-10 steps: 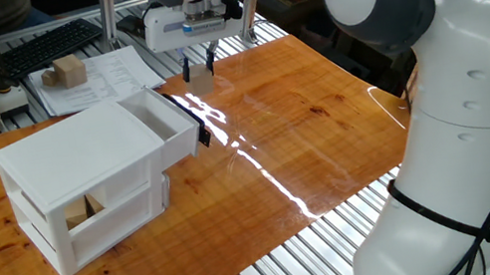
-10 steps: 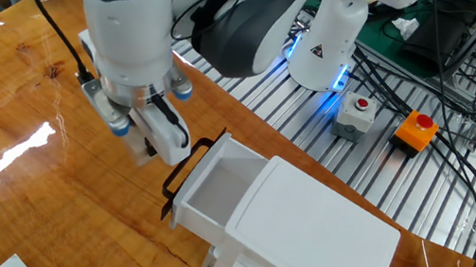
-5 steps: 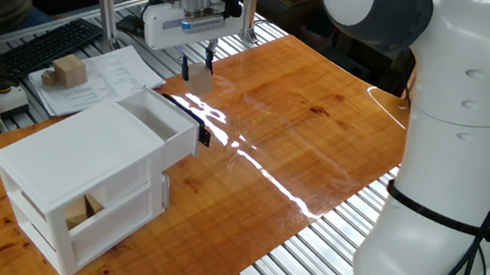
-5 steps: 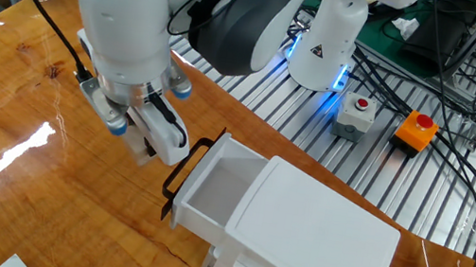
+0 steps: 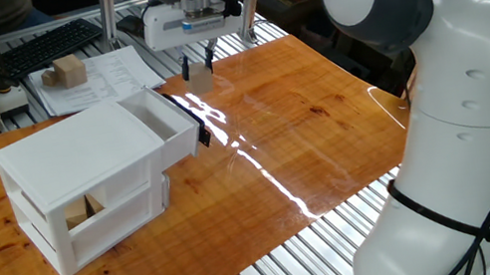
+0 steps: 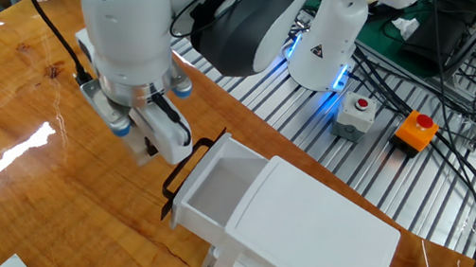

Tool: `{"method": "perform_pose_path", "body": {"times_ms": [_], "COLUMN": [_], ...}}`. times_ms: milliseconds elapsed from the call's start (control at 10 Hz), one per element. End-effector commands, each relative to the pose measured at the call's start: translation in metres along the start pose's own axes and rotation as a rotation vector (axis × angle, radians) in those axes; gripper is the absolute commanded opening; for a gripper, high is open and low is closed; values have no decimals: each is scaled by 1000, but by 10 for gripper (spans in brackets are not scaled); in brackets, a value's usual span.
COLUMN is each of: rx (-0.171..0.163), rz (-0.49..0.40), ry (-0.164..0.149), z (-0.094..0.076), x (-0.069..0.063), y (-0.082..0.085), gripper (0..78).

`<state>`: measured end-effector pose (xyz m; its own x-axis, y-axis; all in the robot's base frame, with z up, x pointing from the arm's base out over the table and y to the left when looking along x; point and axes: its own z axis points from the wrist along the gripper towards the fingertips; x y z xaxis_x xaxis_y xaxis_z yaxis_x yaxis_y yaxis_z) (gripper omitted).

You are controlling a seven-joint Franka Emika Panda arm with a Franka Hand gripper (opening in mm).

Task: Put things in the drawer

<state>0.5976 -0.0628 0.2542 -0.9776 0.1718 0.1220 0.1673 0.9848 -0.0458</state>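
Now block (image 5: 202,80) sits between tool (image 5: 198,65) fingers.

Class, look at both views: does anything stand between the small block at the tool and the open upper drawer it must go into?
Nothing visible does. The small block sits between the tool's fingers, beside the black handle. The upper drawer is pulled out, and the part of its tray in view looks empty.
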Motion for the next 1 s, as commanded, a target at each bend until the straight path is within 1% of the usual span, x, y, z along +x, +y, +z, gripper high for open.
{"method": "perform_pose_path", "body": {"times_ms": [100, 300, 400, 700, 800, 900, 1000], "rx": [-16, -17, -18, -31, -41, -41, -40], "rz": [-113, -116, -117, -107, -96, -92, -77], "ry": [-54, -82, -86, -75, -70, -69, -62], "z": [-2, -2, -2, -3, -6, -7, -14], "x": [-1, -1, -1, 4, 7, 8, 14], "y": [0, 0, 0, 4, 7, 9, 15], "gripper": [13, 13, 13, 13, 13, 13, 13]}}
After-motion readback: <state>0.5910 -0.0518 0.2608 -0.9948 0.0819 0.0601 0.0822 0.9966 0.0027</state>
